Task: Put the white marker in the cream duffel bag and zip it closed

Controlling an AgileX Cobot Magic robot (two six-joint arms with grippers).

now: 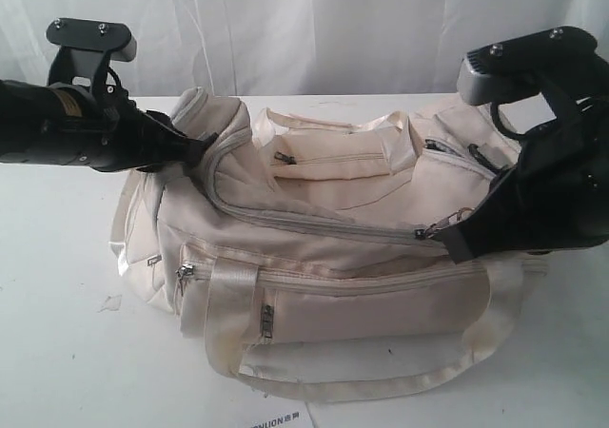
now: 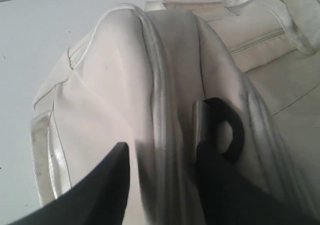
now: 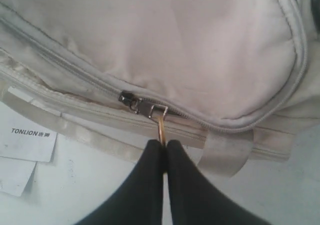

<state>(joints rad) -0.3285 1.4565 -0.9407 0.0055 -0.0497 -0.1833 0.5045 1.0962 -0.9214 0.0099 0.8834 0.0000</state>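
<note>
In the exterior view the cream duffel bag (image 1: 324, 257) lies lengthwise on the white tabletop (image 1: 57, 352), with the left gripper (image 1: 205, 147) at its left end and the right gripper (image 1: 457, 233) at the main zip near its right end. The left wrist view shows the left gripper (image 2: 167, 130) released, its fingers (image 2: 112, 180) spread either side of a ridge of bag fabric. The right wrist view shows the right gripper (image 3: 164, 144) clenched on the metal zip pull (image 3: 161, 127).

Matt cloth bag (image 1: 324, 214), metal zip pull (image 3: 150, 108)
</note>
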